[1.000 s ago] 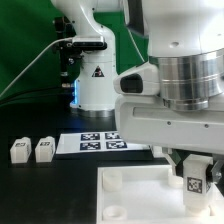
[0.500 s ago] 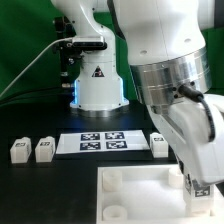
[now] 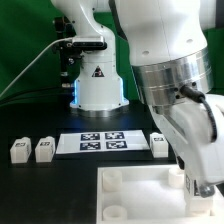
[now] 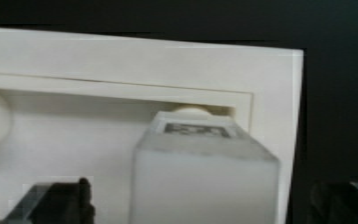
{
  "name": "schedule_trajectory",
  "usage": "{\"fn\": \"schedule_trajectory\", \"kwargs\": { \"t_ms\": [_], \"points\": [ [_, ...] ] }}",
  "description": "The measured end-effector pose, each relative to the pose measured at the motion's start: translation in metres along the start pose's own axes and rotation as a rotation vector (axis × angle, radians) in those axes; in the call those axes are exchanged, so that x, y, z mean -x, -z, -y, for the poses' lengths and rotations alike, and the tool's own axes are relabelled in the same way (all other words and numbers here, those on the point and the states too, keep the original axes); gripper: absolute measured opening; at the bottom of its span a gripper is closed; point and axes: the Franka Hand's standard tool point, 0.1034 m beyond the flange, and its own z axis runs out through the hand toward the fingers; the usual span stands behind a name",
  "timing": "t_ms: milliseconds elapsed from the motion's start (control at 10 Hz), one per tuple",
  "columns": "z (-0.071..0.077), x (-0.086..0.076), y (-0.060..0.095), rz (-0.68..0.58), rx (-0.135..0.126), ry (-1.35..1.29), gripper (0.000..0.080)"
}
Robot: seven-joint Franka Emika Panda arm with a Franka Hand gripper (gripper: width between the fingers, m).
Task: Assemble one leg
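In the wrist view a white leg with a black-and-white tag on its side stands upright at a round socket near the corner of the white plate. My gripper straddles the leg. Both dark fingers stand apart from its sides, so it is open. In the exterior view the gripper is low over the plate's right corner, and the arm hides most of that leg. Two loose legs lie at the exterior view's left, and another leg lies beside the marker board.
The marker board lies flat behind the plate. The robot base stands at the back centre in front of a green backdrop. The bulky arm fills the exterior view's right.
Since one second ago the wrist has turned over the plate's right corner and now hides the tagged leg it held. The arm has moved only slightly in the last half second.
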Motion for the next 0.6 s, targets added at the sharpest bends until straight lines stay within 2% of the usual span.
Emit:
{"fn": "schedule_trajectory", "kwargs": {
  "t_ms": [100, 200, 600],
  "points": [
    [-0.0004, 0.0082, -0.0005, -0.019, 0.014, 0.194, 0.0638],
    [0.0005, 0.0132, -0.0002, -0.03, 0.016, 0.366, 0.0646],
    [0.0, 0.0102, -0.001, -0.029, 0.026, 0.783, 0.0649]
  ]
}}
